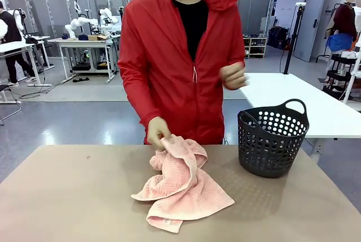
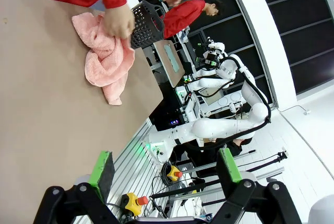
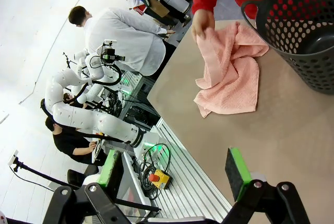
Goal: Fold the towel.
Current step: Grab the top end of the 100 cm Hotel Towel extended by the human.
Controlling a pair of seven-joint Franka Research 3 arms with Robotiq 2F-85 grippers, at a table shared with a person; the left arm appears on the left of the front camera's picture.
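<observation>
No legible text, label, brand or number anywhere

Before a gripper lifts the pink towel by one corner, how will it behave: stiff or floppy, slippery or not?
Probably floppy: the towel lies crumpled in soft folds and droops from the person's hand. Likely not slippery: its textured weave should catch on the table rather than slide.

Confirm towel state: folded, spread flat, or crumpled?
Crumpled, not folded. The towel lies in an uneven, bunched heap on the table, and the person's hand grips its far end.
</observation>
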